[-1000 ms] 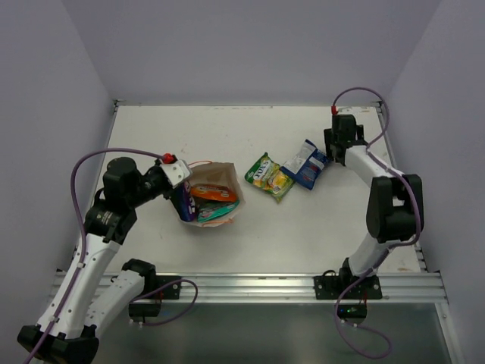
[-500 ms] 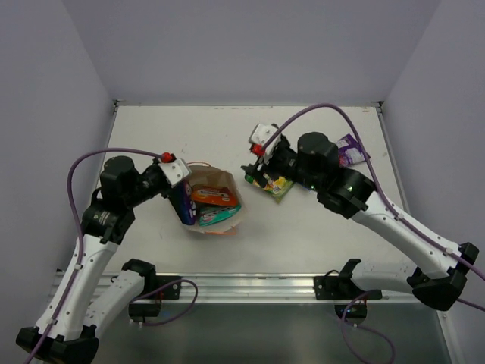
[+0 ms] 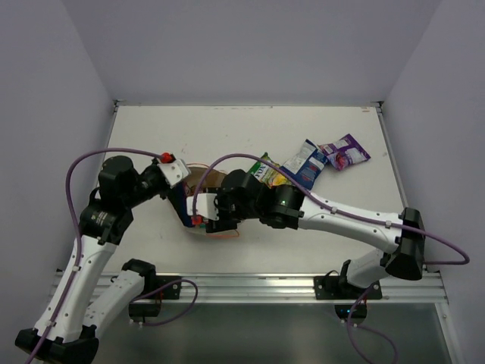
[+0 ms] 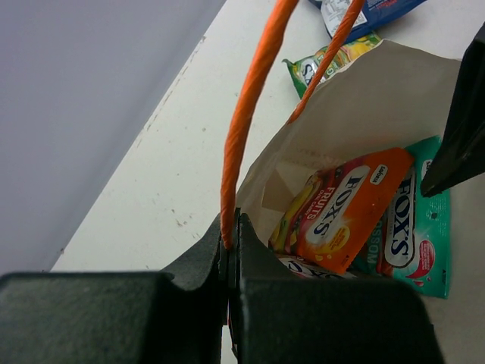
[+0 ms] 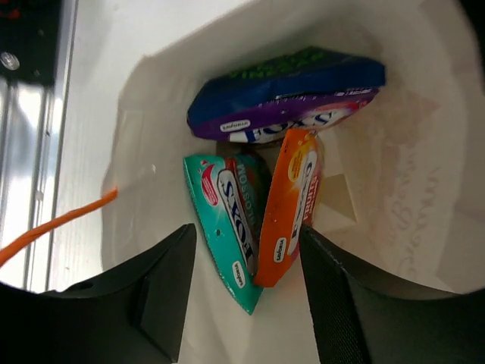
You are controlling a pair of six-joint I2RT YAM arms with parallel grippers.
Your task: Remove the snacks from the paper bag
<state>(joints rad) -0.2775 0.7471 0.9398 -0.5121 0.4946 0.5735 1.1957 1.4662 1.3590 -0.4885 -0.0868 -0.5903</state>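
Two grippers meet at the small beige paper bag (image 3: 206, 176), which lies on the white tabletop (image 3: 227, 129) left of centre, its mouth open toward the right gripper. On the left, the left gripper (image 4: 230, 246) has its fingers clenched flat on a thin orange loop handle (image 4: 254, 98), pinching it right at the bag's rim. The handle arches up and away from there.

Inside the bag I can see an orange-red foil packet (image 5: 292, 197) leaning against a teal-pink foil packet (image 5: 227, 227). Deeper in, sits a dark blue packet (image 5: 292, 80) with a purple-and-white band (image 5: 288, 121). The right gripper (image 5: 246, 250) sits at the mouth with its black fingers (image 5: 163, 296) spread wide, one on each side of the teal-pink and orange-red pair, gripping nothing.

From above, the right arm's long white forearm stretches across the table and its black wrist and gripper cover most of the bag and what is in it, so only the bag's far edge shows there.

Further right, a green-yellow foil packet (image 3: 265, 168) lies half tucked behind that arm, just beside a blue-white foil packet (image 3: 305, 163). A purple foil packet (image 3: 345, 152) lies at the blue-white one's right end. Pale lilac walls (image 3: 250, 53) close in three sides, and a metal rail (image 3: 250, 284) runs along the near edge.
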